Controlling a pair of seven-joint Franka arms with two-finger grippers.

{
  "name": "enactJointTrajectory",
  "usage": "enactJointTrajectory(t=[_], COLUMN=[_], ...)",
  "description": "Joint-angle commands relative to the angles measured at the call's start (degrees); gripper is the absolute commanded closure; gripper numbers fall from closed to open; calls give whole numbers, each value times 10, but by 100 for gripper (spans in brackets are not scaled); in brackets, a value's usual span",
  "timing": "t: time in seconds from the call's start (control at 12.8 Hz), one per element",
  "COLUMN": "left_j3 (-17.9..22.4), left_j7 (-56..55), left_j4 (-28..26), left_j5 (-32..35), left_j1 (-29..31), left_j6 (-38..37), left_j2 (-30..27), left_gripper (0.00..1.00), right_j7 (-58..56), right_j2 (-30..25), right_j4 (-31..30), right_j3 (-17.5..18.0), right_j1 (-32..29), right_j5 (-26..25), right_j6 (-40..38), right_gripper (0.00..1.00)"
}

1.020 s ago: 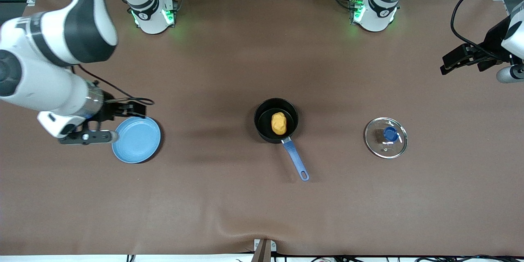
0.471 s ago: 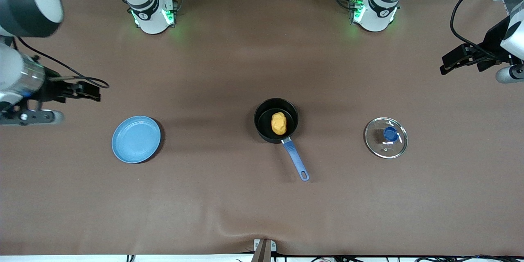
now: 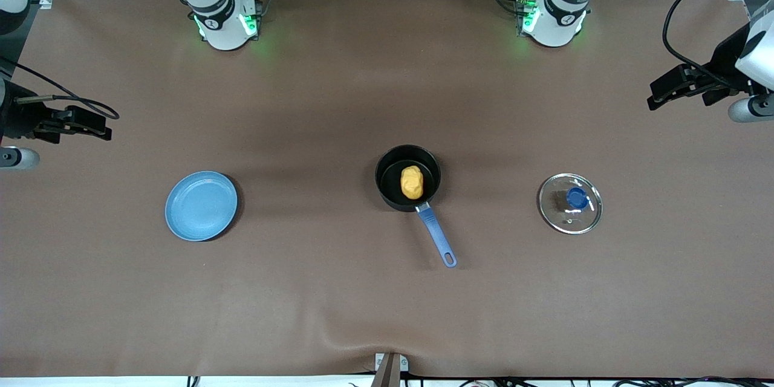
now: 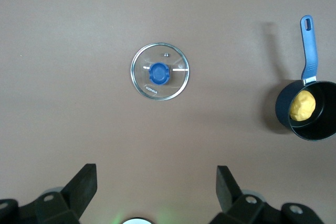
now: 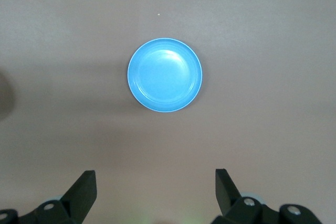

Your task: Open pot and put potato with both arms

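Observation:
The black pot with a long blue handle stands uncovered in the middle of the table. The yellow-orange potato lies inside it. The pot's glass lid with a blue knob lies flat on the table toward the left arm's end. My left gripper is open and empty, high over the table's left-arm end. The left wrist view shows the lid, the pot and the potato well off from the gripper. My right gripper is open and empty, high over the right-arm end.
A light-blue plate lies empty toward the right arm's end, also in the right wrist view off from the gripper. The arm bases stand along the table's edge farthest from the front camera.
My right arm has drawn away from beside the plate toward the right-arm end of the table. The left arm has barely moved. Pot, potato, lid and plate stay put.

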Motion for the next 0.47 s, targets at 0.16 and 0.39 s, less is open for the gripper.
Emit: enactJointTrajectory(t=[0.16,0.39], left_j3=[-11,-11], left_j7=[12,11], left_j4=[-25,-21], left_j5=[-9,-4], left_j1=[5,2], left_j6=[-2,-2], left_j2=[-22,-16], left_gripper=[0,0], right_j7=[-2,-1], right_j2=[-16,-15], right_j4=[-18,-16], right_j3=[21,21], right_j1=[-15,-11], right_j5=[-20,-21], right_j6=[-3,-1], right_gripper=[0,0])
